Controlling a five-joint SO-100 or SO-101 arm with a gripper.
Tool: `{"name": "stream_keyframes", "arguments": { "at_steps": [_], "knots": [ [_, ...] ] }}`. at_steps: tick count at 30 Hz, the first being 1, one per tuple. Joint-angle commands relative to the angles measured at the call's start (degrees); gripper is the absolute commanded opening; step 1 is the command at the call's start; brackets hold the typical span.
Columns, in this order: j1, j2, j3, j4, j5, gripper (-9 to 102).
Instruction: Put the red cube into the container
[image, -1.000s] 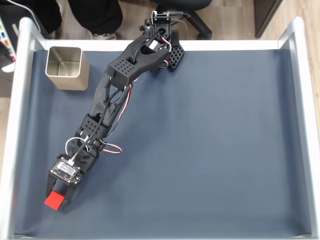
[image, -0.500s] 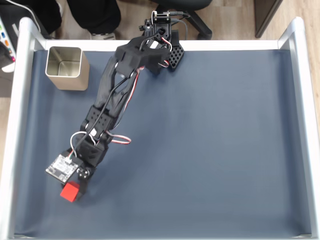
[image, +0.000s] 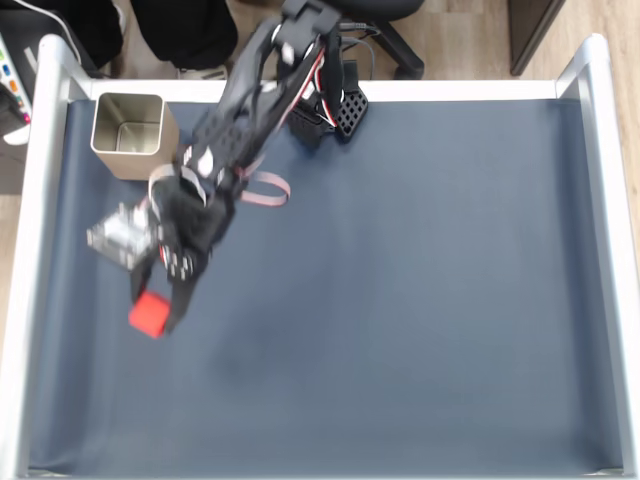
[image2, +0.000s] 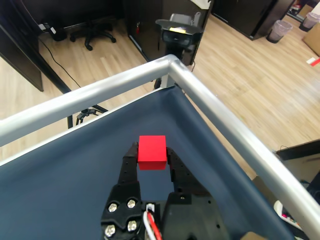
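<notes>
Fixed view from above shows, at the upper left of the frame, the square, open-topped, silvery-beige metal container (image: 128, 131) standing on the dark blue mat (image: 420, 300) just inside the silver rail (image: 35, 260) of the table. Right of and below it, the black arm (image: 240, 110) slants from the top centre down to the left, motion-blurred. Its gripper (image: 160, 312) sits at left centre of the frame with the small, bright red, matte cube (image: 149, 313) at its tip, well below the tin and apart from it. Wrist view has the gripper (image2: 152, 156) rising from the bottom centre, its two black fingers (image2: 131, 165) narrowed against the left and right faces of the red cube (image2: 152, 151), which is held clear above the mat, with the rail's corner (image2: 172, 62) and a wooden floor (image2: 240, 60) beyond.
</notes>
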Motion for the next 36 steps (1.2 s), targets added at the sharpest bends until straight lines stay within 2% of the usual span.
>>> {"name": "stream_keyframes", "arguments": {
  "at_steps": [1, 12, 21, 36],
  "knots": [
    [4.31, 11.34, 3.34, 3.25, -2.02, 0],
    [25.14, 29.71, 16.79, 7.56, -6.59, 0],
    [34.98, 38.14, 24.96, 8.26, -6.59, 0],
    [41.04, 42.36, 41.75, -3.87, -5.98, 0]
  ]
}}
